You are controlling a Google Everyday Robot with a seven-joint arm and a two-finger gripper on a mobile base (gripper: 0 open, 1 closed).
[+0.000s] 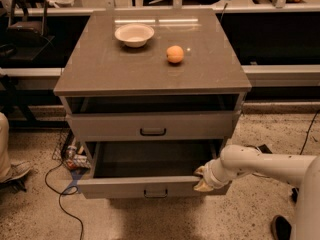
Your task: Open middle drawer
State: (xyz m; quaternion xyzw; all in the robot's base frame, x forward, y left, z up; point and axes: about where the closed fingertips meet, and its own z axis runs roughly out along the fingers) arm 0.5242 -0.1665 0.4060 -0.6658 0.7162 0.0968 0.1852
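The middle drawer [150, 186] is a wide grey drawer with a small dark bar handle [155, 193]. It stands pulled well out of the cabinet, and its deep box [150, 159] looks empty. My gripper [202, 179] is at the right end of the drawer's front panel, against its top edge. My white arm [265, 164] reaches in from the right. The shallower drawer above [152, 126] is closed, with a gap over it. Any drawer below the middle one is hidden.
On the cabinet top [100, 69] are a white bowl [134, 34] and an orange [175, 54]. Cables [60, 189] and small clutter [75, 156] lie on the floor to the left. A shoe [17, 171] is at the far left and a dark object [282, 226] at the lower right.
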